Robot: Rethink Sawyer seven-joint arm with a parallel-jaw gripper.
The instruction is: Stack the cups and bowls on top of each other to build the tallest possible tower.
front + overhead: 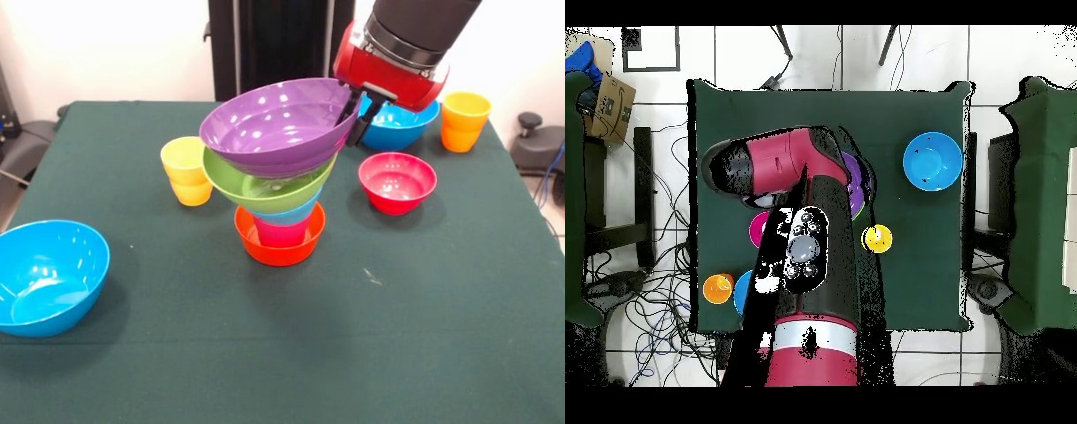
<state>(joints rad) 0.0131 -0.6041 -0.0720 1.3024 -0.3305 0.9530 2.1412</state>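
**Five pieces stacked, purple bowl tilted on top**

Five pieces make up the tower [278, 177] near the middle of the green table [291, 353]. An orange bowl [279, 247] sits on the cloth as its base. A red-pink cup [281, 233] stands inside it, a light blue bowl [287, 214] rests on that cup, a lime bowl [256, 187] comes next, and the purple bowl [269, 128] is on top. Each layer above the cup is wider than the one below. The purple bowl tilts, its right rim higher than its left, and the lime bowl leans too.

The gripper [360, 113] hangs from the red arm at the purple bowl's raised right rim. Its dark fingers [364, 124] are at that rim, pinching it. From above, the arm covers most of the tower; only a sliver of the purple bowl [855, 185] shows beside it.

Loose pieces lie around, all upright. In the front view a yellow cup [186, 170] stands just left of the tower, apart from it. A red bowl [397, 182] sits to the right. Behind the gripper is a blue bowl [399, 124], with an orange cup [464, 121] just right of it at the far right corner. A second blue bowl [48, 276] rests at the near left edge.
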